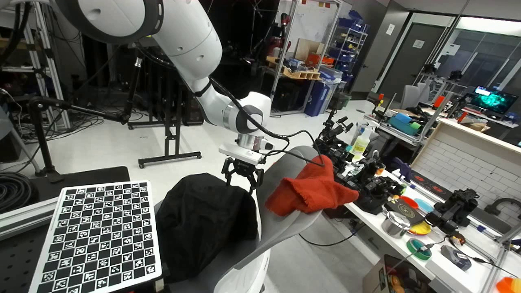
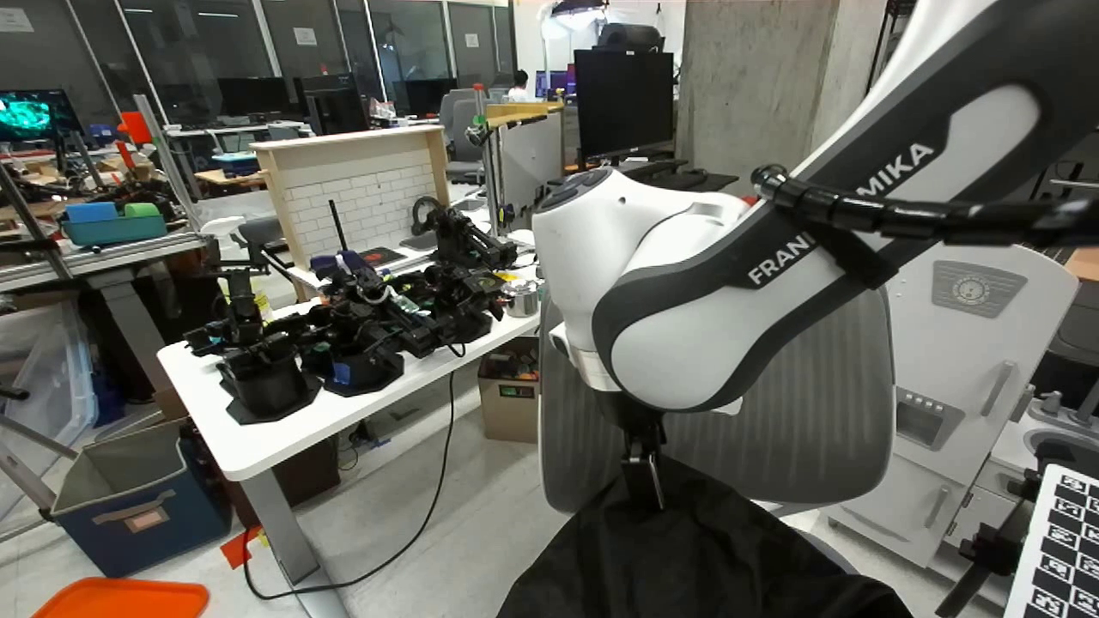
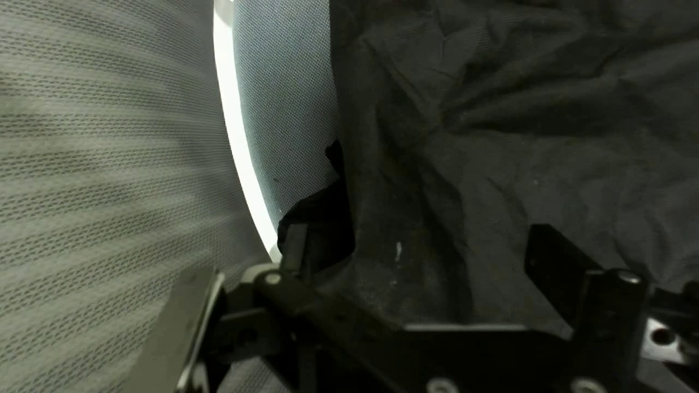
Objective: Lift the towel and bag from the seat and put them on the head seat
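The white robot arm (image 1: 191, 44) is arching over a grey office chair (image 1: 276, 230), and its claw (image 1: 239, 187) is hanging just in front of the backrest (image 2: 816, 429) — the two fingers (image 3: 557, 267) are standing wide apart. The black bag (image 1: 203, 219) is lying rumpled across the seat (image 3: 284, 93), spreading out beneath the claw in the wrist view; whether the fingers are touching it, I cannot tell. A strip of grey seat is showing between the bag and the backrest there. The red towel (image 1: 309, 187) is draping over the top of the backrest, to the right of the claw in an exterior view. At the near left, a checkered board (image 1: 97, 240) is sitting beside the bag. Over to the right, a metal pot (image 1: 397, 224) and a spray bottle (image 1: 360, 145) are standing among small black robot arms (image 2: 266, 386) on a white table (image 2: 196, 386) — the pot at the nearer end, the bottle farther off. At the far right, a screen (image 1: 494, 99) is glowing blue-green.
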`<action>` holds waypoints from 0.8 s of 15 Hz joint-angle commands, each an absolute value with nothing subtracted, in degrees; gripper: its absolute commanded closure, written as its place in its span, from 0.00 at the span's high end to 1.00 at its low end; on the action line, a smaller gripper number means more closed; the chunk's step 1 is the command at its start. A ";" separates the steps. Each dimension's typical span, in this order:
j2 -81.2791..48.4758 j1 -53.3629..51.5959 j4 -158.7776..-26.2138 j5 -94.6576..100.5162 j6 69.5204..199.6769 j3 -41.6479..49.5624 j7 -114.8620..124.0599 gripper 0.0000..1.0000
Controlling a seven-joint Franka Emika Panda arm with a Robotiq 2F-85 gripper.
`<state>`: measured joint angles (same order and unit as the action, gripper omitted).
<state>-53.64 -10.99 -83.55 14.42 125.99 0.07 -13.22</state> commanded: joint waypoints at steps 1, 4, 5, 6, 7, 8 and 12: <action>-52.90 -10.23 -84.34 15.82 126.53 -0.63 -13.37 1.00; -54.39 -10.02 -82.83 15.81 126.17 -0.35 -13.28 1.00; -54.87 -9.92 -82.43 15.82 126.04 -0.26 -13.28 1.00; -55.44 -9.77 -81.92 15.82 125.85 -0.17 -13.33 1.00; -55.89 -9.59 -81.58 15.78 125.76 -0.11 -13.39 1.00; -56.28 -9.41 -81.27 15.69 125.62 -0.10 -13.44 1.00; -57.29 -9.05 -80.47 15.56 125.87 -0.13 -13.27 0.71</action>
<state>-55.96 -9.66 -82.45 14.43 125.98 0.25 -13.22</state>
